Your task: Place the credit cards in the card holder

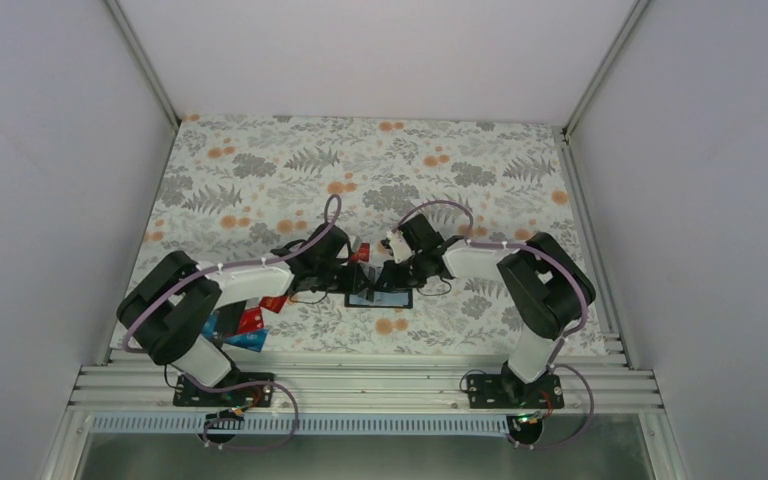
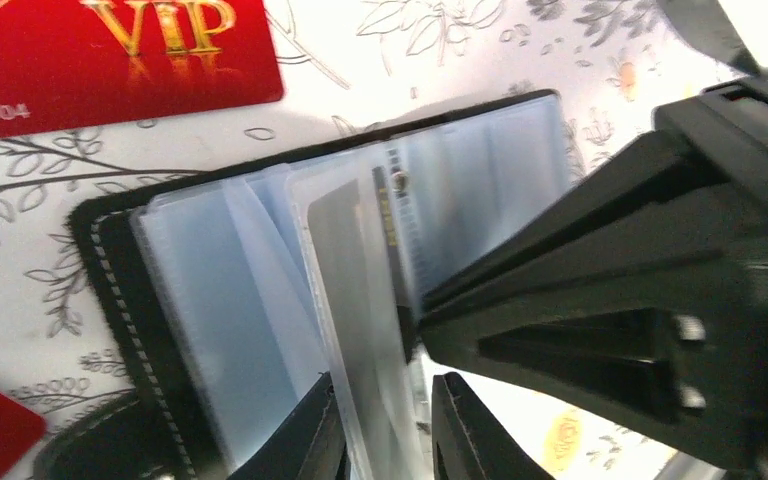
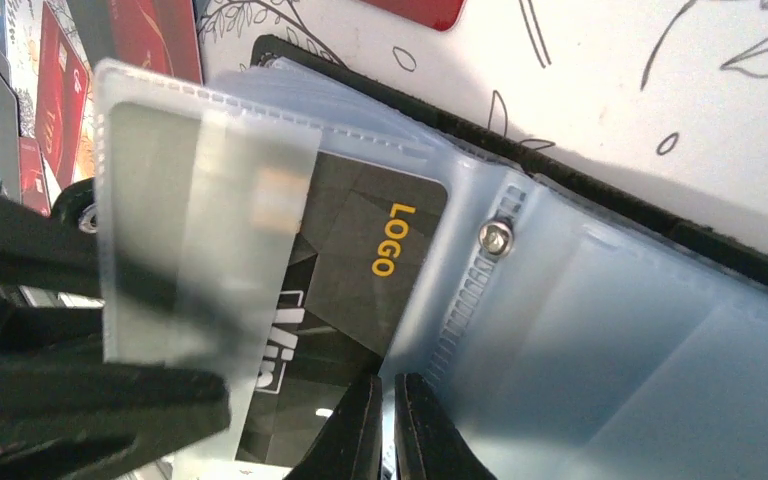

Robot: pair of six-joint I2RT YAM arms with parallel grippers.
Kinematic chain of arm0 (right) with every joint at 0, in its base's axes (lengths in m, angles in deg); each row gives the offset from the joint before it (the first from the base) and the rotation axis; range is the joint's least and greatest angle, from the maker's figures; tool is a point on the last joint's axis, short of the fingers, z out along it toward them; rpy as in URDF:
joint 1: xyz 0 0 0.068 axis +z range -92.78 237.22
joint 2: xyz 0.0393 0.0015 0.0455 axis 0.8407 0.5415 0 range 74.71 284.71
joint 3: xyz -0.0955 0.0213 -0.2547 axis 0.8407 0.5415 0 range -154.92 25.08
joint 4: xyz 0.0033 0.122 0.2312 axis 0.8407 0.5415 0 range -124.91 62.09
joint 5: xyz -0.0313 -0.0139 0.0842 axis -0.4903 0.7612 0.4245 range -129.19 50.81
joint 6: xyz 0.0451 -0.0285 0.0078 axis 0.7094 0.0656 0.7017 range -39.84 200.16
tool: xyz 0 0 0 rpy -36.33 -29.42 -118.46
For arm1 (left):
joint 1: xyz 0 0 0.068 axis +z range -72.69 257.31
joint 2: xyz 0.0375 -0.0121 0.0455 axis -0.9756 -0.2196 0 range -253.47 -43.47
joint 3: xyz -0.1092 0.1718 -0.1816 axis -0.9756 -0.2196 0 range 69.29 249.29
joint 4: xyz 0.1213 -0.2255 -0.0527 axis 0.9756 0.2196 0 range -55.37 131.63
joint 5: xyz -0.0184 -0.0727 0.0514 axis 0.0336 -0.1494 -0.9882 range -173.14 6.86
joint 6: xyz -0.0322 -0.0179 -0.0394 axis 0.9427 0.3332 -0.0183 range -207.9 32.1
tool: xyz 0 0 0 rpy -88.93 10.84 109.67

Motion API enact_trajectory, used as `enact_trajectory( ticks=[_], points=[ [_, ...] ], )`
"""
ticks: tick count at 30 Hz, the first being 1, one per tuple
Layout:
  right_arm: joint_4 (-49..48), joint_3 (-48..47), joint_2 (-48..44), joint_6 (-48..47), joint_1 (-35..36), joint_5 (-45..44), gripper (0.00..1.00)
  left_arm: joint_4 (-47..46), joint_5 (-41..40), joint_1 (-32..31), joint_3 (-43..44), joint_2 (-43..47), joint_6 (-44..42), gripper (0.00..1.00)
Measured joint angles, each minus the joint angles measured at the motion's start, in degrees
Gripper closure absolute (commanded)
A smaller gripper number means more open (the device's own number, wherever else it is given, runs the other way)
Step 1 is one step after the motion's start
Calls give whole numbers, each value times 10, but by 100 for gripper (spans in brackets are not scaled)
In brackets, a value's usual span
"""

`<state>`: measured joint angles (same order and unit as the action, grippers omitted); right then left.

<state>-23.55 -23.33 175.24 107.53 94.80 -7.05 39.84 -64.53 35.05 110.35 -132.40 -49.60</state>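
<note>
As a black card point(image 3: 360, 270) sits half-sleeved in the card holder point(image 1: 380, 297), open near the worktop's point(image 1: 260, 170) front edge, right tool point(image 3: 385, 430) is clenched and left tool point(image 2: 388, 405) straddles a sleeve point(image 2: 360, 300), grip unclear; loose credit cards point(image 1: 250, 322) wait front-left.

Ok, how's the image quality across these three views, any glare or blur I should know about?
Top external view: even light, no glare, but the card holder is tiny. Left wrist view: tablecloth washed out white, right gripper a soft blur up close, red VIP card readable. Right wrist view: black card with sharp LOGO print, clear sleeves hazy.
</note>
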Motion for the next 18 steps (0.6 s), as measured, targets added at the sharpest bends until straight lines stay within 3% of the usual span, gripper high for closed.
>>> enact_trajectory(
  ticks=[6,18],
  points=[
    [0,2,-2,2,-2,0,92,36,-37,-6,16,-11,6,97],
    [38,2,-102,-5,-28,-14,79,181,-151,-37,143,-53,-9,98]
  ],
)
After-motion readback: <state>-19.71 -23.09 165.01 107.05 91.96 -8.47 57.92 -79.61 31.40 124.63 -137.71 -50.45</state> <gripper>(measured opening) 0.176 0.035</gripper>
